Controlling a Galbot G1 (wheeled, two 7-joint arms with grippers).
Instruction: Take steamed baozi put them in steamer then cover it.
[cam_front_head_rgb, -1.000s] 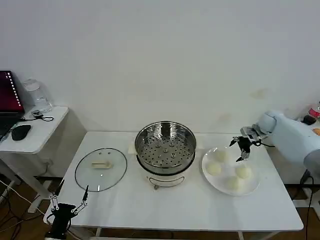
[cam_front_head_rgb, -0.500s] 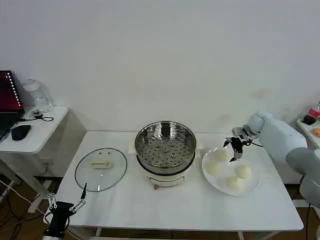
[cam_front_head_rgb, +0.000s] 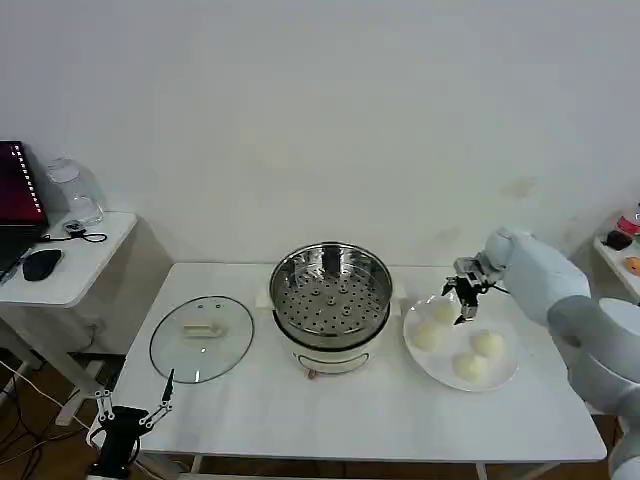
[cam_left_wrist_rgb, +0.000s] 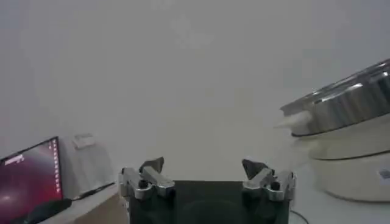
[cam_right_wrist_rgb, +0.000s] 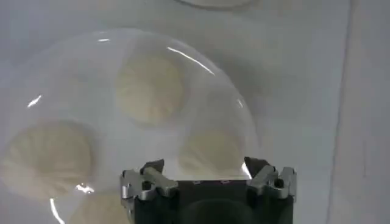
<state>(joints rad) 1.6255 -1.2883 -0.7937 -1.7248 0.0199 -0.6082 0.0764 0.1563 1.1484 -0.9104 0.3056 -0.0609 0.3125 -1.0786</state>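
Right pincer (cam_front_head_rgb: 462, 303) spread wide, gripping nothing, poised above the far edge of the white plate (cam_front_head_rgb: 505, 373). From the right wrist camera, pincer (cam_right_wrist_rgb: 208, 176) open with one steamed baozi (cam_right_wrist_rgb: 213, 152) directly under the gap, roughly centred between the tips. Looks lined up for a straight drop onto that bun, with no sideways correction called for; being round, no long axis to match, so wrist turn matters little. Two more buns farther out on the plate (cam_right_wrist_rgb: 149, 91) (cam_right_wrist_rgb: 47, 159), a fourth partly hidden at the pincer body's edge.

In the head camera, the baozi (cam_front_head_rgb: 443, 312) nearest the pincer sits at the plate's far inner part, with the others (cam_front_head_rgb: 427, 337) (cam_front_head_rgb: 487, 343) (cam_front_head_rgb: 468, 366) close around it, near but not clearly touching. Risk judged: tips brushing a neighbour on closing.

Beyond the plate, toward the robot's left, the steamer (cam_front_head_rgb: 330, 300) open at mid-bench, perforated tray bare. Farther left still, the cover (cam_front_head_rgb: 201, 338) flat on the bench (cam_front_head_rgb: 380, 420), handle up.

Left pincer (cam_front_head_rgb: 133, 412) open too, held well up off the near left corner of the bench, well apart from the buns; right arm plainly the nearer one for the pick. Seen from its own wrist, left pincer (cam_left_wrist_rgb: 207, 176) holding nothing.
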